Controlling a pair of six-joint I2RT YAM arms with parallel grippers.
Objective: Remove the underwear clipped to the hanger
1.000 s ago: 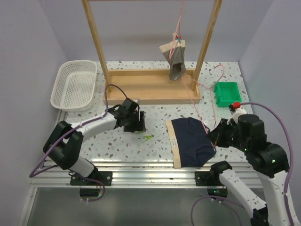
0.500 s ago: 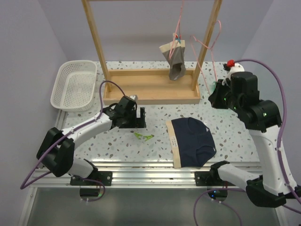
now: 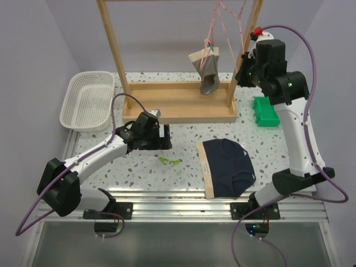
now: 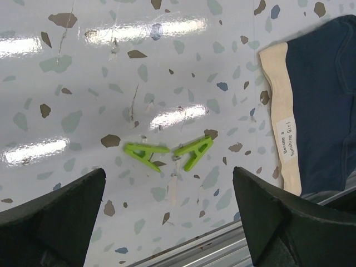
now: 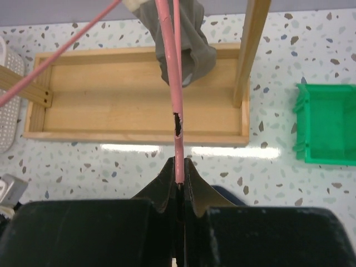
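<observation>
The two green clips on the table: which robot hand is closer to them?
Left. The left gripper hovers open close above the green clips. The right gripper is far off, raised beside the wooden rack, shut on the pink hanger.

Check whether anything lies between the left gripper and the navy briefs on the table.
Only the two green clips. They lie flat on the table just below the open left gripper, short of the navy briefs and apart from the cloth. Nothing else shows along that stretch.
</observation>
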